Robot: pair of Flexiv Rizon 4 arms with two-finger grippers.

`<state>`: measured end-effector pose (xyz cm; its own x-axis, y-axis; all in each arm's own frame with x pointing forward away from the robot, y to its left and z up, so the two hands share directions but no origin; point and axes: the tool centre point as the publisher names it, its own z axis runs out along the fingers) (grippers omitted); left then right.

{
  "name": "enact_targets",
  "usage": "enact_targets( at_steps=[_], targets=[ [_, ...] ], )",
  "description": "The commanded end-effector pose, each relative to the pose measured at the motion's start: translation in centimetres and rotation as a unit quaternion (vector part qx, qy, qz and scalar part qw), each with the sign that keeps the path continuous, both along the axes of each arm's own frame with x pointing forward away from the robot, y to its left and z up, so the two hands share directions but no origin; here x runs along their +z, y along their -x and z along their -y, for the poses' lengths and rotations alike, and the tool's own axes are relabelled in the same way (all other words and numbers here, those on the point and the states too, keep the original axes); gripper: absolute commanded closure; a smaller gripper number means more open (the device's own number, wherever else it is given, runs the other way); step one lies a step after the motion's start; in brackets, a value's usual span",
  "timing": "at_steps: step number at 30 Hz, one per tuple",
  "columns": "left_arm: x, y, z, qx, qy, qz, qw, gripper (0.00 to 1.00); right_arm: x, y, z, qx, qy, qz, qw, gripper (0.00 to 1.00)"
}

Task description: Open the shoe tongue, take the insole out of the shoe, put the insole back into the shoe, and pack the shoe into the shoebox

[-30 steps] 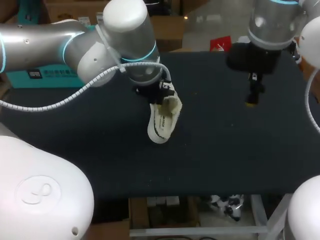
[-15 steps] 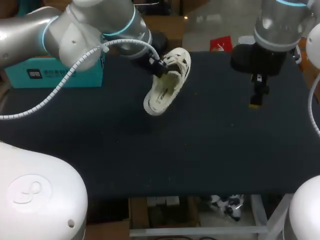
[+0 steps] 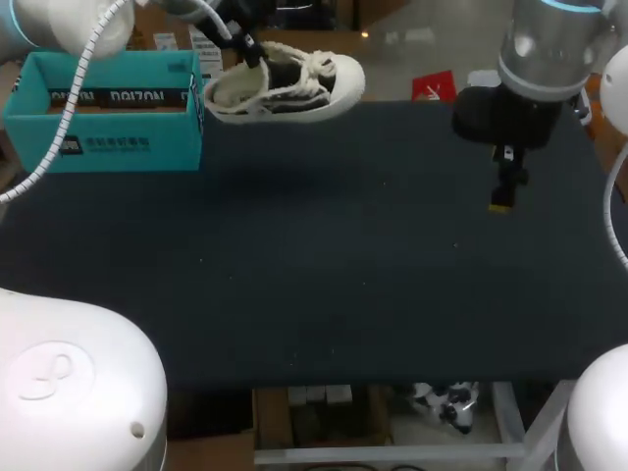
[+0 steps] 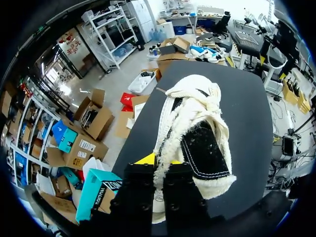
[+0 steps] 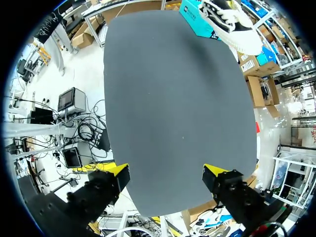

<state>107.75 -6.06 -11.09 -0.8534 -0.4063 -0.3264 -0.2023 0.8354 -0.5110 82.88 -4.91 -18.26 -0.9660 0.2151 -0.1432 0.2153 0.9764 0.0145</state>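
Packing step: our left end effector (image 4: 159,162) pinches the sneaker (image 3: 294,83) aloft, just beside the teal shoebox (image 3: 103,147) (top looks open). Next we should carry it over and lower. Right end effector (image 5: 165,177) spread, empty.

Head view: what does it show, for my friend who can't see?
The left arm's fingers hold a white-and-black sneaker in the air, right beside the open teal shoebox. The right arm's fingers hang empty over the dark table.

White lettering runs along the teal shoebox (image 3: 118,157) wall, but none of it reads clearly.
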Motion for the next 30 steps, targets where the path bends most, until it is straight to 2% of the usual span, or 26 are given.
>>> enact_targets(
  at_steps=[1, 7, 11, 20, 25, 27, 30],
  targets=[
    [3.0, -0.7, -4.7, -0.065, 0.003, 0.001, 0.998, 1.0, 0.0, 0.0, 0.0, 0.0, 0.001, 0.0, 1.0, 0.0],
    [4.8, -3.4, -10.1, -0.059, 0.001, 0.017, 0.998, 1.0, 0.0, 0.0, 0.0, 0.0, 0.001, 0.0, 1.0, 0.0],
    [5.0, -5.3, -13.8, -0.052, 0.001, 0.016, 0.999, 1.0, 0.0, 0.0, 0.0, 0.0, 0.001, 0.0, 1.0, 0.0],
    [3.4, -8.4, -20.9, -0.008, -0.015, 0.011, 1.0, 1.0, 0.0, 0.0, 0.0, 0.0, 0.001, 0.0, 1.0, 0.0],
    [2.0, -9.4, -25.0, 0.016, -0.01, 0.004, 1.0, 1.0, 0.0, 0.0, 0.0, 0.0, 0.001, 0.0, 1.0, 0.0],
    [1.0, -9.2, -26.2, 0.027, -0.01, -0.001, 1.0, 1.0, 0.0, 0.0, 0.0, 0.0, 0.001, 0.0, 1.0, 0.0],
    [0.5, -9.8, -28.7, 0.038, -0.008, -0.01, 0.999, 1.0, 0.0, 0.0, 0.0, 0.0, 0.001, 0.0, 1.0, 0.0]
  ],
)
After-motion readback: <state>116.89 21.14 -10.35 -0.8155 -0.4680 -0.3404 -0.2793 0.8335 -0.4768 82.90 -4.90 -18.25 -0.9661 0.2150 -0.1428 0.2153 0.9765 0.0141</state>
